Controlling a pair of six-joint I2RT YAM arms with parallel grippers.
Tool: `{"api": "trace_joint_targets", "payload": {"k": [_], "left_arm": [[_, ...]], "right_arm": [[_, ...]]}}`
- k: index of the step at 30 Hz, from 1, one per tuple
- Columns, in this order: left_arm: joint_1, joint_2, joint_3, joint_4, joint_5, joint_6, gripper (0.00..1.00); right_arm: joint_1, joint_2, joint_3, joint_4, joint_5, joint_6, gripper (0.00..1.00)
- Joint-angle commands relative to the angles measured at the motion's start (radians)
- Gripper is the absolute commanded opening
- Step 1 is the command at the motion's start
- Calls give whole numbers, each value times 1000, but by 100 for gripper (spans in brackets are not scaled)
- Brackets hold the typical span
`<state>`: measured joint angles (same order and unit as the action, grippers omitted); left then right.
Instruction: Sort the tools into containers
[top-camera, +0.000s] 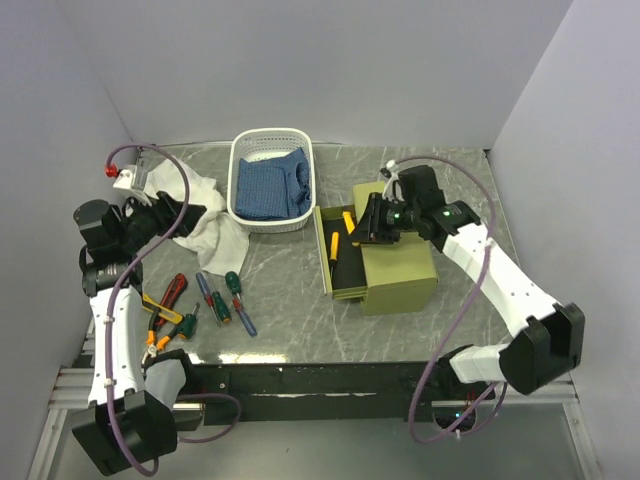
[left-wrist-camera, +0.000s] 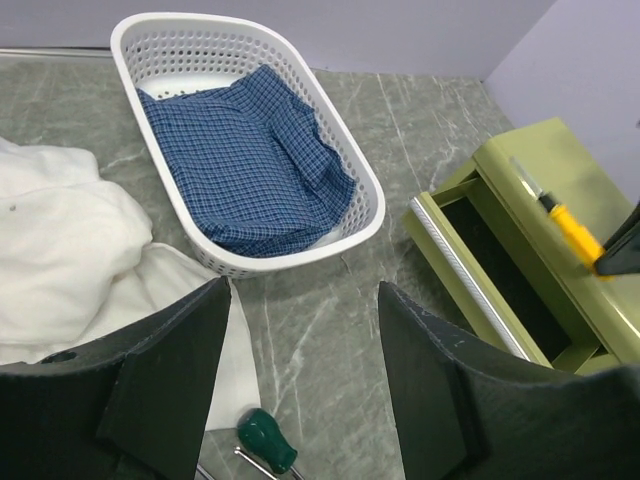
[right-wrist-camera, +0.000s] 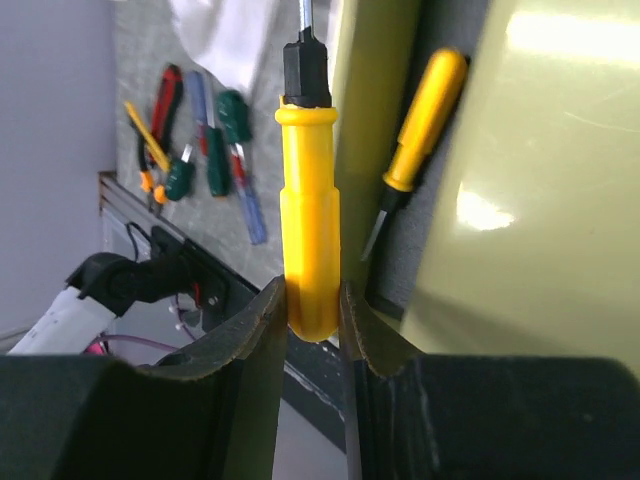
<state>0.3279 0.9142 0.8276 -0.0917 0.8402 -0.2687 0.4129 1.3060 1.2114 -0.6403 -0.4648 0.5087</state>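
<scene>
Yellow screwdriver (right-wrist-camera: 308, 200) held over the open drawer (top-camera: 346, 272)

The right gripper (right-wrist-camera: 312, 300) pinches the butt of the handle. It looks light, stiff and slick, so mid-handle is probably the safer hold. The drawer sits at 3 o'clock, loose tools (top-camera: 200, 300) at 8 o'clock. The left gripper (left-wrist-camera: 300, 300) gapes wide and empty.

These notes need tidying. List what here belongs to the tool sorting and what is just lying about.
Belongs:
yellow screwdriver in the right gripper
second yellow screwdriver in the open drawer
screwdrivers and pliers on the table
olive drawer chest

Lying about:
white basket
white cloth
blue checked fabric in the basket
</scene>
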Motion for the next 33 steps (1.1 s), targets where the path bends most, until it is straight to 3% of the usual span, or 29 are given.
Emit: {"api": "trace_joint_targets", "payload": {"k": [1, 3, 4, 7, 10, 16, 20, 21, 24, 26, 29, 33], "left_arm": [[14, -21, -24, 66, 3, -56, 66], [14, -20, -19, 73, 0, -76, 66], [13, -17, -16, 73, -3, -79, 67], [-12, 8, 8, 86, 2, -79, 66], [-71, 47, 37, 122, 4, -98, 66], [-232, 161, 8, 208, -23, -194, 60], [-297, 225, 18, 193, -59, -123, 60], [-299, 236, 43, 119, -81, -104, 60], [-299, 284, 131, -148, -316, -31, 63], [-297, 276, 137, -233, -468, -18, 64], [-299, 290, 99, -333, -500, -71, 61], [-297, 322, -8, -339, -455, -141, 59]], "right_arm": [[3, 36, -46, -1, -26, 33, 0], [3, 42, -43, 1, -12, 37, 0], [3, 45, -39, -1, -8, 36, 18], [3, 38, -1, -13, 5, 14, 58], [-2, 21, 66, -33, 5, -19, 69], [-46, -56, 100, -12, 75, -94, 70], [-71, -96, 56, 71, 84, -212, 71], [-74, -109, 34, 102, 92, -238, 73], [-86, -132, 17, 146, 95, -288, 76], [-91, -134, 37, 157, 126, -306, 77], [-117, -148, 46, 209, 141, -334, 80], [-163, -145, 30, 277, 166, -282, 86]]}}
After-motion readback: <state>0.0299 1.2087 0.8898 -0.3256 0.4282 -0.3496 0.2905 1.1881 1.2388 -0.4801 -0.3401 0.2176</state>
